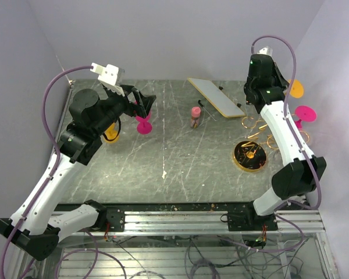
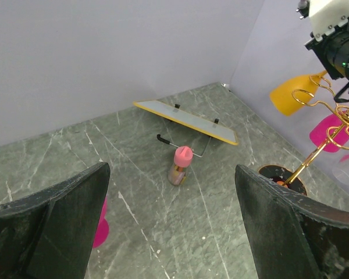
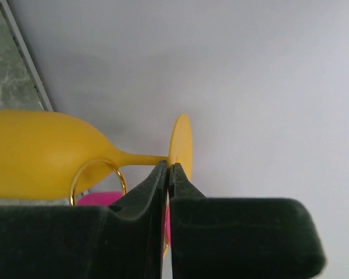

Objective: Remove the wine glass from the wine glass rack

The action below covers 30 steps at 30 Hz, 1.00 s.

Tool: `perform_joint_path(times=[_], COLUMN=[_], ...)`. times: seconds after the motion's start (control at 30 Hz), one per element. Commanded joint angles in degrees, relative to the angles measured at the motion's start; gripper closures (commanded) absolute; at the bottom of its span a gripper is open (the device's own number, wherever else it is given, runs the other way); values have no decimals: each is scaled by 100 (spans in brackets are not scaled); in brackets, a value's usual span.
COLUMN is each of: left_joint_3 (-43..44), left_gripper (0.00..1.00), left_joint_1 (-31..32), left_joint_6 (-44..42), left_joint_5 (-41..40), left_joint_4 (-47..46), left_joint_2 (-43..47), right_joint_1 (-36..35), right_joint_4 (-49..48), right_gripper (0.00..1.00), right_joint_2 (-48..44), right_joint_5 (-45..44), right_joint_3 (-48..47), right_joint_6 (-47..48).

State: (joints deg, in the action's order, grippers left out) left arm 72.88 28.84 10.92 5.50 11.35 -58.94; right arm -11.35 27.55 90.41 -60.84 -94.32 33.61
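Fingers of your right gripper [image 3: 168,170] are closed to a thin slit. Their tips sit right at the point where the stem of the yellow glass [image 3: 41,154] meets its foot. You cannot tell from the wrist view whether the stem is actually pinched between them. The glass lies nearly level, with its bowl to the left and its foot on edge just above the tips. A gold loop [image 3: 96,162] of the rack [image 2: 314,154] curves in front of it where the bowl narrows to the stem.

From the left wrist you see that glass high on the rack by the right wall, with a pink glass [image 2: 331,131] hanging just below it. The rack's round base stands on the table [image 1: 180,157].

Your left gripper [image 1: 144,103] is spread wide and holds nothing. It hovers over the far left of the table, above another pink glass [image 1: 143,126]. A bottle [image 1: 195,116] stands mid-table, near a tilted board [image 1: 216,96].
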Motion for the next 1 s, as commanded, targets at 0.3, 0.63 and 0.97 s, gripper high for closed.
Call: perform_joint_path(times=[0.3, 0.63, 0.97], left_joint_3=[-28, -42, -95], left_gripper=[1, 1, 1], left_joint_1=[78, 73, 32], left_joint_6=[-70, -106, -50], left_joint_5=[-167, -313, -689], left_joint_4=[-232, -212, -216], left_joint_2=[138, 152, 317], right_joint_1=[-25, -1617, -3060], right_joint_4=[-2742, -4809, -2493], right_gripper=[100, 100, 100], right_joint_2=[685, 716, -511], right_joint_5=[-42, 264, 1871], right_joint_3=[-483, -572, -440], right_joint_6=[1658, 2378, -3009])
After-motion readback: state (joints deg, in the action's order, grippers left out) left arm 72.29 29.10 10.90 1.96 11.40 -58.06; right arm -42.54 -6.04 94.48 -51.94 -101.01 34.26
